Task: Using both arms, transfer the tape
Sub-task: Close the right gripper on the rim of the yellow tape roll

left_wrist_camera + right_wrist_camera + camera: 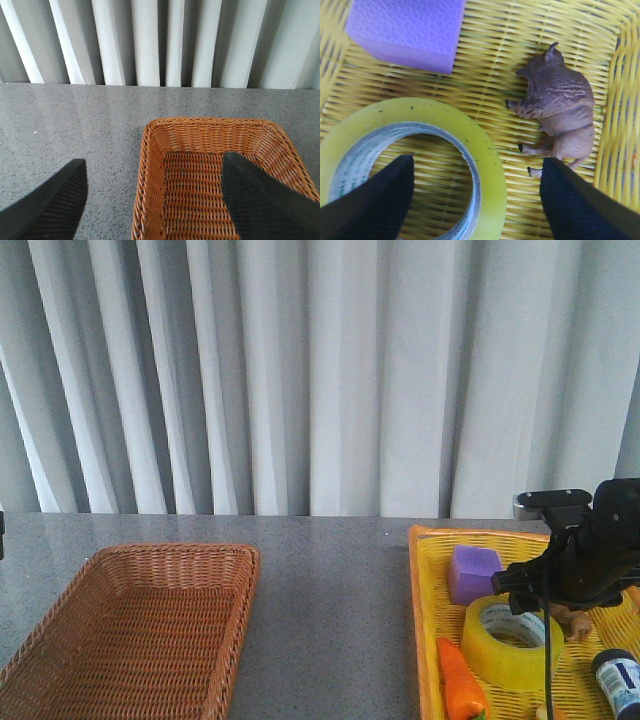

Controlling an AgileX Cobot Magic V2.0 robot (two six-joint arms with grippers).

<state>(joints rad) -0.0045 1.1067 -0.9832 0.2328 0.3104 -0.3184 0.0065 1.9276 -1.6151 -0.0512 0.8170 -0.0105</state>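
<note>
- Front view: nearest the camera lie the carrot and the dark bottle with a white label, both at the near end of the yellow basket.
- Front view: the tape lies flat in the yellow basket, between the carrot and the bottle, just in front of the purple cube.
- Front view: the right arm hangs over the basket directly above the tape; its fingertips cannot be made out from here.
- Front view: a brown wicker basket sits on the grey table, well apart from the yellow basket, with a white curtain behind.
- Left wrist view: the left gripper is spread wide, grasping nothing. One finger is over the table, the other over the wicker basket's interior.
- Right wrist view: the right gripper is released, jaws apart. One finger overlaps the tape's core; the other stands outside the roll, beside the toy boar. Contact with the tape cannot be determined.
- Right wrist view: the boar lies on its side near the basket wall.
</note>
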